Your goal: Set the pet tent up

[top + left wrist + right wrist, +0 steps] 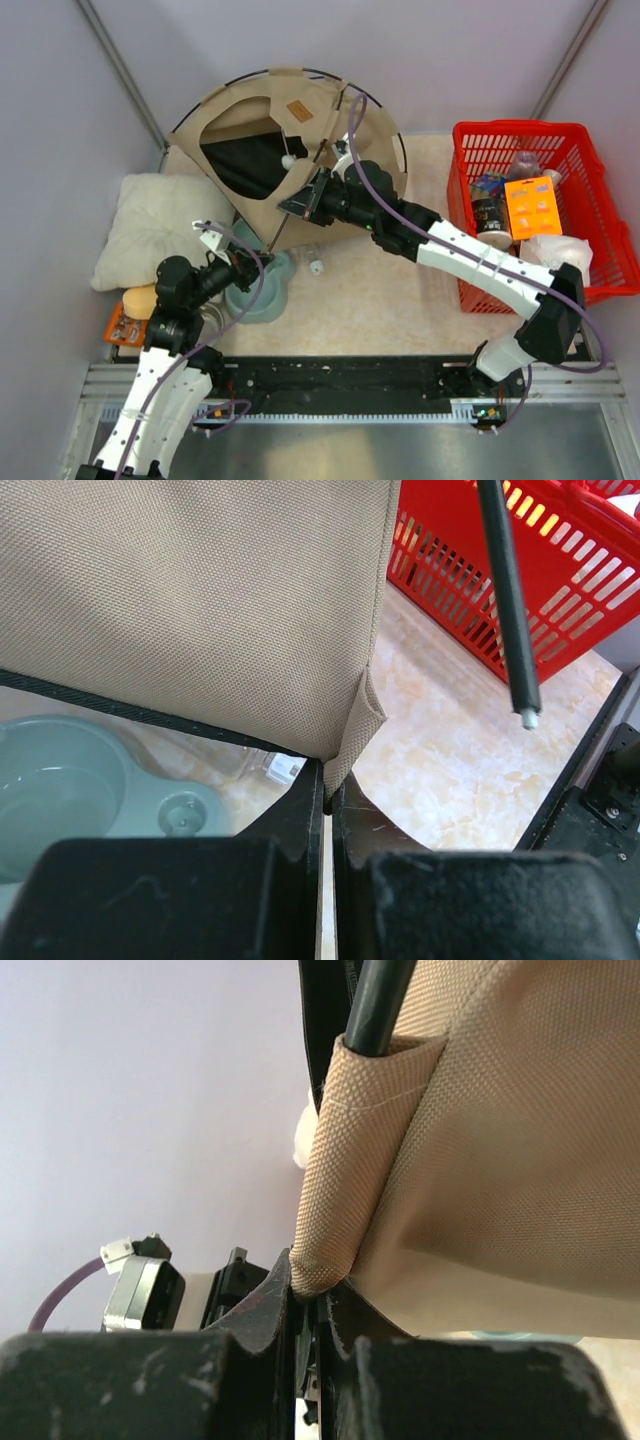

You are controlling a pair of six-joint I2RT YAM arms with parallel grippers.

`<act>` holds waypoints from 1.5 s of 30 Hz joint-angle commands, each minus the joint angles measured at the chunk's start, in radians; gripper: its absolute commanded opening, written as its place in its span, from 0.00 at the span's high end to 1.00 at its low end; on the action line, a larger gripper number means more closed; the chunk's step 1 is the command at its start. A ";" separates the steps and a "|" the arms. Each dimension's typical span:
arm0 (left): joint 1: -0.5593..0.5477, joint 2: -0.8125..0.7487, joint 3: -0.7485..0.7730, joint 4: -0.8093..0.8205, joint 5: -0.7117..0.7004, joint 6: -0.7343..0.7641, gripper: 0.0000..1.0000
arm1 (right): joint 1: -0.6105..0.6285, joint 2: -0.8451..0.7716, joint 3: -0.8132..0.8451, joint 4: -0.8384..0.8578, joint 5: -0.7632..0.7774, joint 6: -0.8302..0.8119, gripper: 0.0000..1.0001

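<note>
The pet tent (290, 110) is at the table's (400, 290) 11 o'clock, with its dark doorway showing from above. The left gripper (328, 798) is closed tight on a bottom corner of the tan fabric. The right gripper (310, 1295) is likewise pinched shut on a sewn corner pocket that has a black pole (375, 1005) tucked into it. A pillow (160, 230) lies at 9 o'clock and a red basket (520, 128) at 3 o'clock. A green bowl (270, 295) is just beside the left gripper.

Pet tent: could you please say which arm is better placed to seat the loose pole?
Probably left: the left tool pinches the empty pocket beside the free pole tip; the right tool's pocket already holds a pole.
</note>
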 commanded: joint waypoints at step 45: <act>-0.005 -0.020 0.036 -0.014 -0.001 0.089 1.00 | -0.016 -0.139 -0.087 -0.033 -0.179 -0.164 0.37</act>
